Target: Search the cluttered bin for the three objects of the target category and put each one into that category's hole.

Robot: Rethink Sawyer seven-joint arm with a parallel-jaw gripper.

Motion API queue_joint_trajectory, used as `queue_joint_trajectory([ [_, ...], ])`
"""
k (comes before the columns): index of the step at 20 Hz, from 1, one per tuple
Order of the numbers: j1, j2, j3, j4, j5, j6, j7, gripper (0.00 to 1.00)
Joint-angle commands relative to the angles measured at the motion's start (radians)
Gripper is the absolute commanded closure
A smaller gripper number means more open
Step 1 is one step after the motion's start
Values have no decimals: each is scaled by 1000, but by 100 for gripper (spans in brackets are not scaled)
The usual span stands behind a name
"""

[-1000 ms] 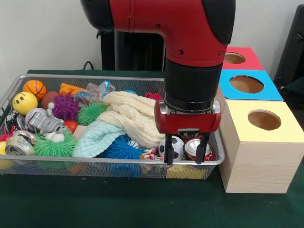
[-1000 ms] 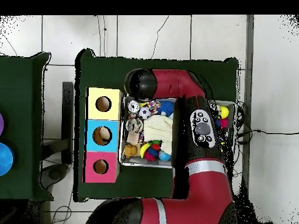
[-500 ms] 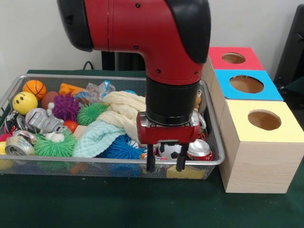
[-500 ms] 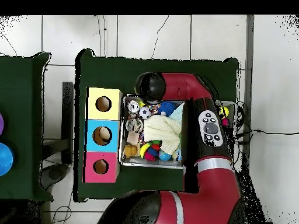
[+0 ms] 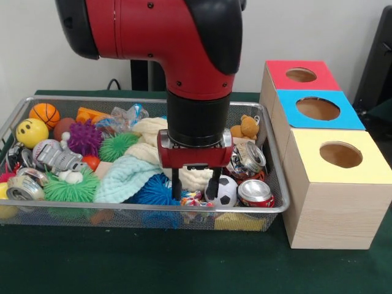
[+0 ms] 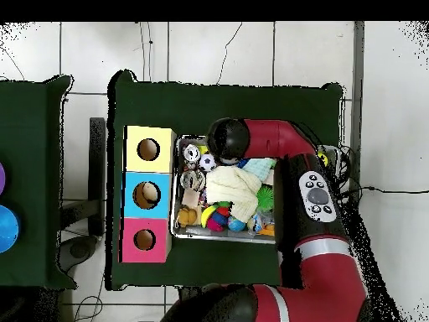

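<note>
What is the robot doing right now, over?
Gripper open, holding nothing, low over the bin beside the soccer ball. Nothing seen in the three box holes yet. Cream cloth and spiky balls crowd the pile.

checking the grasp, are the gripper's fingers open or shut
Open: the red gripper's two black fingers hang apart over the wire mesh bin, holding nothing.
</note>
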Motion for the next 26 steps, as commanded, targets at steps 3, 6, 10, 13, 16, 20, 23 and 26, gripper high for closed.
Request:
queue_joint_trajectory([
  [3,-18,-47,109,176,-25,46,-166,0],
  [6,-9,-36,111,181,-24,25,-136,0],
  [10,1,-5,99,167,-50,-25,-107,0],
  [13,5,17,96,156,-64,-57,-93,0],
  [16,1,32,97,151,-70,-72,-94,0],
  [20,-2,39,94,149,-74,-83,-94,0],
  [23,-8,45,94,145,-76,-84,-103,0],
  [26,-10,57,95,138,-76,-91,-107,0],
])
